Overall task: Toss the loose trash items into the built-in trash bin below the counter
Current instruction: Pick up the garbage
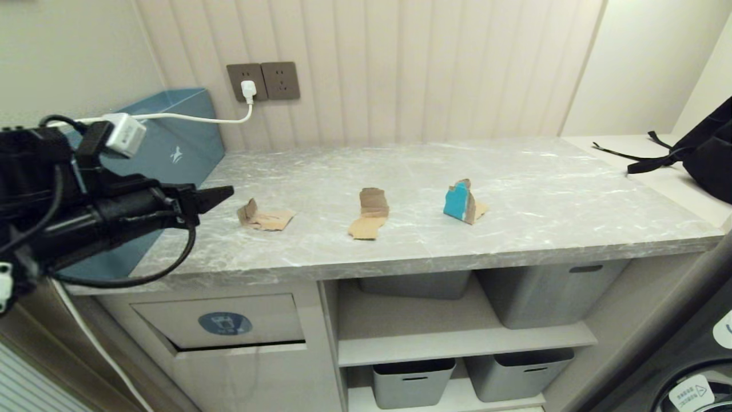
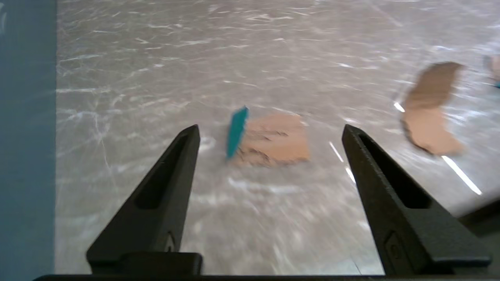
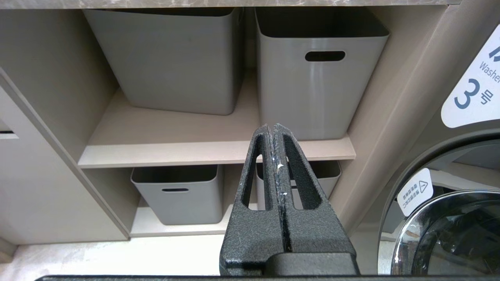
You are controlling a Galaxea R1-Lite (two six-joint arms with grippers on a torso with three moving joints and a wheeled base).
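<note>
Three torn brown cardboard scraps lie on the grey marble counter (image 1: 400, 166): a left one (image 1: 265, 217), a middle one (image 1: 370, 213) and a right one with a turquoise face (image 1: 462, 201). My left gripper (image 1: 214, 197) hovers over the counter's left end, pointing at the left scrap and apart from it. In the left wrist view this gripper (image 2: 269, 130) is open and empty; the left scrap (image 2: 273, 140) lies ahead with an upright turquoise flap. The middle scrap (image 2: 431, 109) lies beyond. The trash bin flap (image 1: 224, 323) with its blue sticker sits below the counter. My right gripper (image 3: 272, 127) is shut, parked low.
A teal-blue box (image 1: 171, 149) stands at the counter's left end beside my left arm. A white plug sits in the wall socket (image 1: 247, 88), its cable running left. Grey storage bins (image 1: 549, 292) fill the shelves. A black bag (image 1: 709, 154) lies at the far right.
</note>
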